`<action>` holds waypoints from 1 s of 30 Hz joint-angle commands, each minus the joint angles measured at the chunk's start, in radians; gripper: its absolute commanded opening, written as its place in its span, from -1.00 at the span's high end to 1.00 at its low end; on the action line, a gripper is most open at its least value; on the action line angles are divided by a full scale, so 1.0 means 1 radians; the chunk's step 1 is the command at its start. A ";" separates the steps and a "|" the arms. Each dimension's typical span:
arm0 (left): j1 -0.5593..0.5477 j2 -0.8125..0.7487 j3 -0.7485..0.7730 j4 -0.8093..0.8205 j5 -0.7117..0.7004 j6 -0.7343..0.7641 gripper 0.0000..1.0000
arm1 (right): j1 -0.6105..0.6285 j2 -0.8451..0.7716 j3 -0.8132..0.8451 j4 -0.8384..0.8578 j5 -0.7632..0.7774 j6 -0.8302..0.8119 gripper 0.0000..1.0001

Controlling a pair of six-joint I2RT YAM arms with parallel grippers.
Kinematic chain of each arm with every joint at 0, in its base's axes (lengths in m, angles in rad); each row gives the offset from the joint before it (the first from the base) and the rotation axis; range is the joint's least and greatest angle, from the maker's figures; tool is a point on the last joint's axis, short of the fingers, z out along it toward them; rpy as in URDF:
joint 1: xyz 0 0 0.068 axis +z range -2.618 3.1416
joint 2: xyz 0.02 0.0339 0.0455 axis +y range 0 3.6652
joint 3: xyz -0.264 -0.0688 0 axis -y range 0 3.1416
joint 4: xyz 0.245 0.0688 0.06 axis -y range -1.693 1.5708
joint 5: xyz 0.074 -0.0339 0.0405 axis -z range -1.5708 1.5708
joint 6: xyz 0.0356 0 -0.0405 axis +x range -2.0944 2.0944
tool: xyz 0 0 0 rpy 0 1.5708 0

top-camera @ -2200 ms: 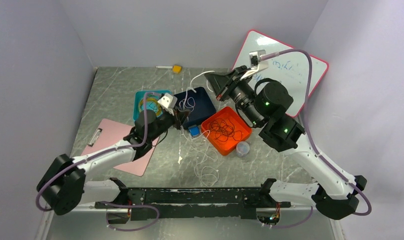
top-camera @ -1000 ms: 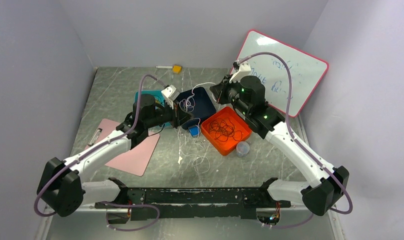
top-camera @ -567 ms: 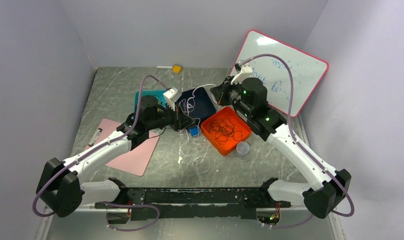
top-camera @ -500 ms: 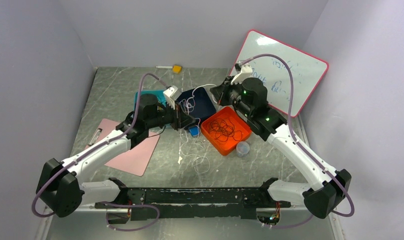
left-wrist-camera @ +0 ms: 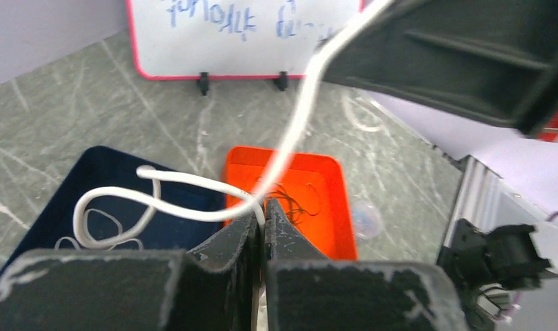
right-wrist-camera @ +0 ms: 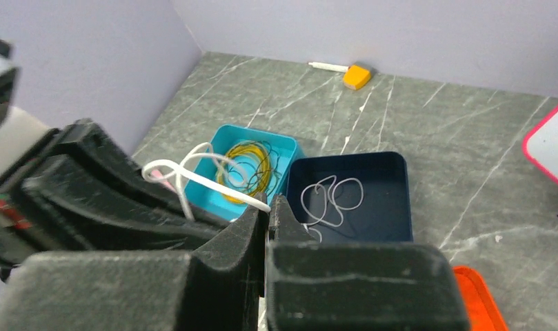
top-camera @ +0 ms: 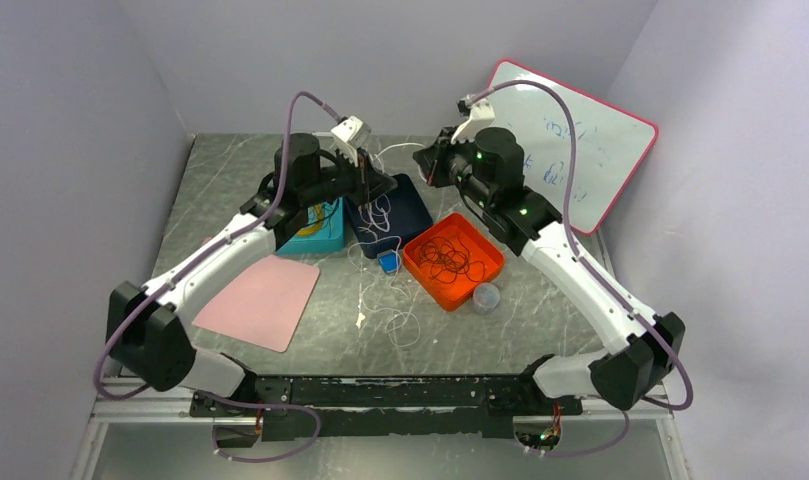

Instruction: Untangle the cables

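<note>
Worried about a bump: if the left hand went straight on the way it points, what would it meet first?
Likely the right gripper, just across from the left hand, which pinches a white cable; depth is unclear.

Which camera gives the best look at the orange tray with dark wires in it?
The top external view: the orange tray shows whole, dark wires coiled inside. The left wrist view shows it partly crossed by a white cable; the right wrist view catches only one corner.
</note>
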 commanded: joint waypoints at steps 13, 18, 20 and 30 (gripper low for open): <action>0.109 0.394 0.124 0.271 -0.015 0.086 0.86 | -0.103 0.241 0.003 0.144 -0.116 -0.029 1.00; 0.114 0.474 0.155 0.273 -0.037 0.079 0.79 | -0.102 0.289 -0.026 0.153 -0.130 -0.035 1.00; 0.117 0.497 0.162 0.231 -0.061 0.075 0.53 | -0.102 0.312 -0.036 0.146 -0.130 -0.038 1.00; 0.126 0.340 -0.056 0.229 -0.095 0.006 -0.59 | -0.133 0.401 -0.070 0.164 -0.137 -0.023 1.00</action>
